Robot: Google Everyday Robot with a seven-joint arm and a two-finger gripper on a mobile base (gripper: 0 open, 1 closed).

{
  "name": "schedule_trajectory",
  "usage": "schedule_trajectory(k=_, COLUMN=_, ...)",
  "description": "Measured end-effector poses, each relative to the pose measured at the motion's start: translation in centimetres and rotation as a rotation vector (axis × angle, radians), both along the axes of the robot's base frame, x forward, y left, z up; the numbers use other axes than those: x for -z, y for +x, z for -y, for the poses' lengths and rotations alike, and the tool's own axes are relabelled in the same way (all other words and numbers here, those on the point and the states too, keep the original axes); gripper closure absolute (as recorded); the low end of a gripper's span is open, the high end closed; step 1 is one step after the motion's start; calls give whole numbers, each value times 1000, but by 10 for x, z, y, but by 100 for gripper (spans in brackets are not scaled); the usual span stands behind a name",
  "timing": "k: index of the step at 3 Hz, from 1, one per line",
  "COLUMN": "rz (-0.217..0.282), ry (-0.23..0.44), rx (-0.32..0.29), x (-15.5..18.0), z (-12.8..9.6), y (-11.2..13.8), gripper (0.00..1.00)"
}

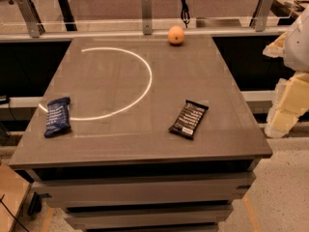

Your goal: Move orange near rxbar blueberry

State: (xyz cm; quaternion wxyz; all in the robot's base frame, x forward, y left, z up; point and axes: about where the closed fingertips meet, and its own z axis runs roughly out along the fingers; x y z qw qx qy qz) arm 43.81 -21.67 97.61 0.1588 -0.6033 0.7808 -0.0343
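The table holds the orange far back (pincer well apart, rightward).

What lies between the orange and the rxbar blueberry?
Camera view: orange to rxbar blueberry, only bare table with a light arc. Gripper partly in view at right; arm beside table.

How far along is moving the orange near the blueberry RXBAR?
Nothing looks done yet: the orange sits at the far edge of the table, far from the rxbar blueberry at the near left. Nothing is in progress: the hand is only partly in view, open at the right, beside the table. Left: the whole reach, grasp, carry and release.
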Motion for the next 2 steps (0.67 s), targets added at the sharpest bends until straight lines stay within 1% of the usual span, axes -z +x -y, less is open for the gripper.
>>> schedule_trajectory(k=1, rz=0, ry=0, rx=0, x=0, z=0, y=0, gripper=0)
schedule_trajectory(k=2, rz=13, ry=14, rx=-9, x=-2, z=-1, y=3, gripper=0)
